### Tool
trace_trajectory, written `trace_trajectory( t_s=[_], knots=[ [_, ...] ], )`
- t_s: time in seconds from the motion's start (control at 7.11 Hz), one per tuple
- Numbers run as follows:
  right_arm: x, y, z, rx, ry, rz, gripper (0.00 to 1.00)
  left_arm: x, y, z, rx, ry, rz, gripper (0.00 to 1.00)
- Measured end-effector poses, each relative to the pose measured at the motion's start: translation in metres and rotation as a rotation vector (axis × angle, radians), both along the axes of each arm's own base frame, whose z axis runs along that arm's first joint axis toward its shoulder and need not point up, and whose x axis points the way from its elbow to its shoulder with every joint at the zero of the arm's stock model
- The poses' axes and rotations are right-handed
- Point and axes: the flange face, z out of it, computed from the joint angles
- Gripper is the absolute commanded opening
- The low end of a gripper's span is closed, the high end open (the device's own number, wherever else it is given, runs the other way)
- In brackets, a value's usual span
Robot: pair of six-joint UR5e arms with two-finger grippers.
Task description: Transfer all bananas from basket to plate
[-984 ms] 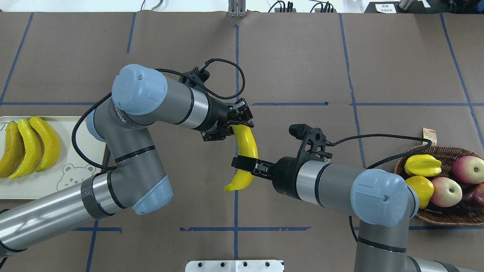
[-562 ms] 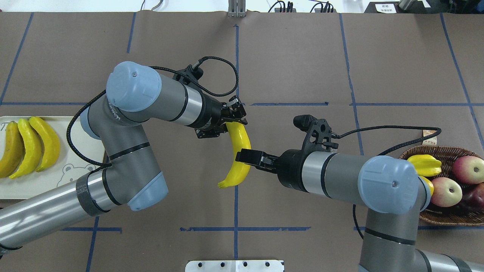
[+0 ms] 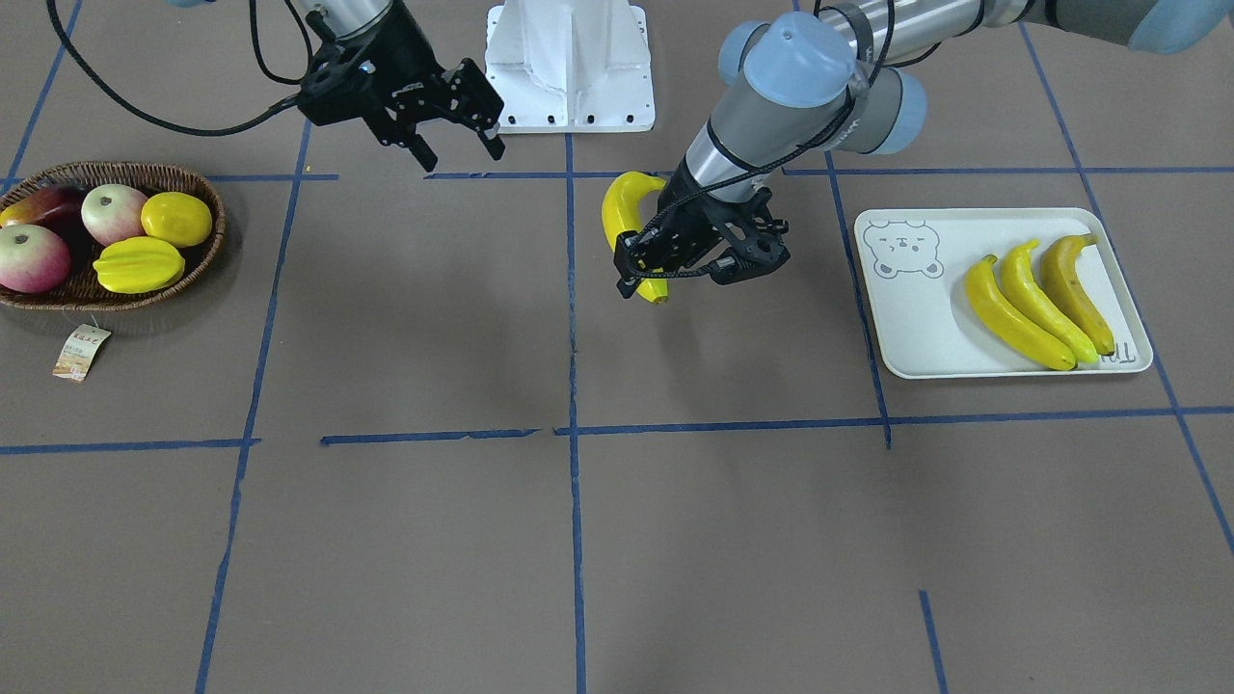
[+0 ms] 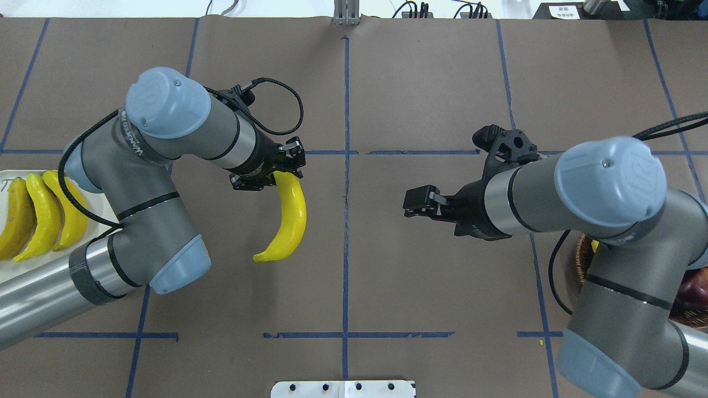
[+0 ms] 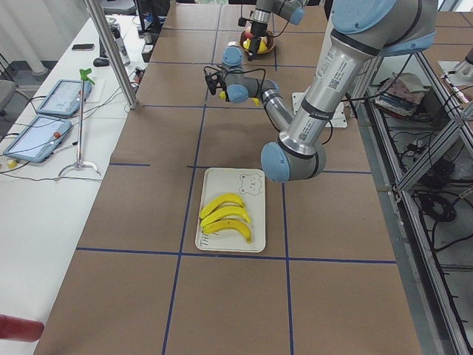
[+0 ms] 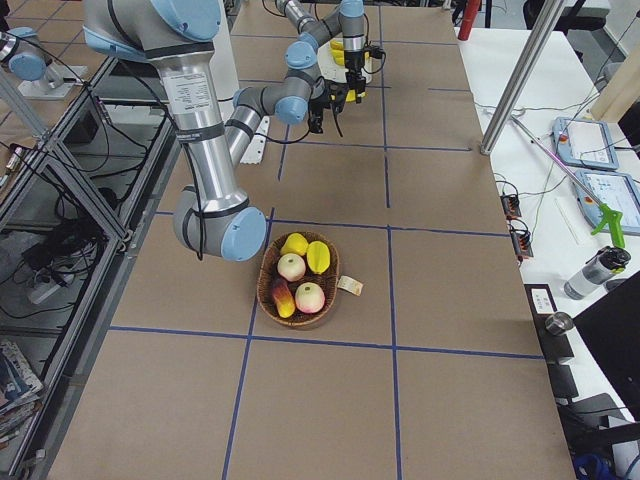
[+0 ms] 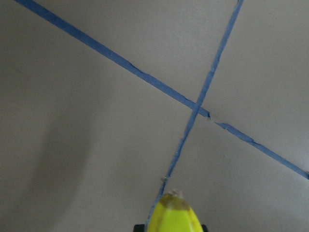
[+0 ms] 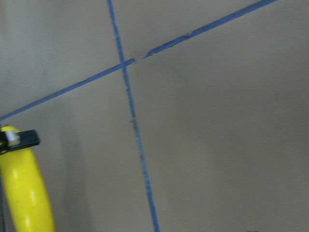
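One yellow banana (image 4: 290, 215) hangs above the table left of centre, and my left gripper (image 4: 279, 170) is shut on its upper end; it is also the banana (image 3: 625, 207) in the front view, and its tip (image 7: 174, 217) shows in the left wrist view. My right gripper (image 4: 410, 205) is open and holds nothing, right of the centre line. Three bananas (image 3: 1036, 299) lie side by side on the white plate (image 3: 916, 328). The wicker basket (image 3: 198, 255) holds no banana.
In the basket lie apples (image 3: 111, 212), a round yellow fruit (image 3: 176, 219) and a starfruit (image 3: 138, 265), with a paper tag (image 3: 82, 352) beside it. My right arm covers most of the basket (image 4: 694, 319) in the overhead view. The white base mount (image 3: 569, 67) stands between the arms.
My right gripper has let go of the banana and drawn back to the right. The left arm has carried the banana leftward, toward the plate.
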Motion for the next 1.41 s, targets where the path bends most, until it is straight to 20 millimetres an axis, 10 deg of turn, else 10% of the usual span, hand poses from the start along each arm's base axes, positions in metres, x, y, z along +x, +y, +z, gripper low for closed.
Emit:
trace_trajectory(
  t_s=[0.84,1.41],
  knots=[
    [0.120,-0.066,0.049,0.036,0.342,-0.189,1.00,-0.166,-0.027,0.098,-0.292,-0.292,-0.278,0.00],
    [0.224,-0.088,0.122,0.115,0.429,-0.329,1.00,-0.191,-0.021,0.228,-0.438,-0.240,-0.491,0.00]
  ],
)
